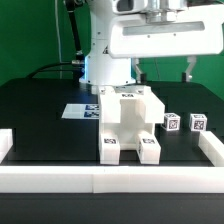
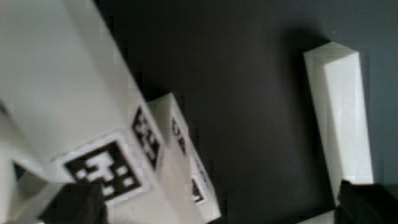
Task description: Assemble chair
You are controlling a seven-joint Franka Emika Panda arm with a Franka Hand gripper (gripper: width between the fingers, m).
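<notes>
White border wall (image 1: 110,180) runs across the very front of the black bench (image 1: 40,110), with short returns at either side. It probably keeps parts from sliding off and gives a straight edge to push against.

Just behind it, at the middle of the bench, stands the chair (image 1: 130,115), partly built. It is a blocky white body resting on two chunky feet, each with a black-and-white tag facing the camera. The tags likely face outward so the rig can track each part.

On the exterior view's right, a little apart from the chair, two small loose blocks (image 1: 172,122) (image 1: 197,124) sit side by side, tags forward. They seem to be set out within easy reach for a later step.

Further back, on the exterior view's left, the marker board (image 1: 78,110) lies flat on the bench.

Above and behind the chair hangs the tool (image 1: 163,68), its two dark fingers spread wide with nothing between them. That fits readiness for a fresh grasp. The white arm (image 1: 100,60) rises at the rear.

The wrist view looks down on a tagged white face close by, with a long white bar (image 2: 334,105) well apart from it. Which part that bar is cannot be told.
</notes>
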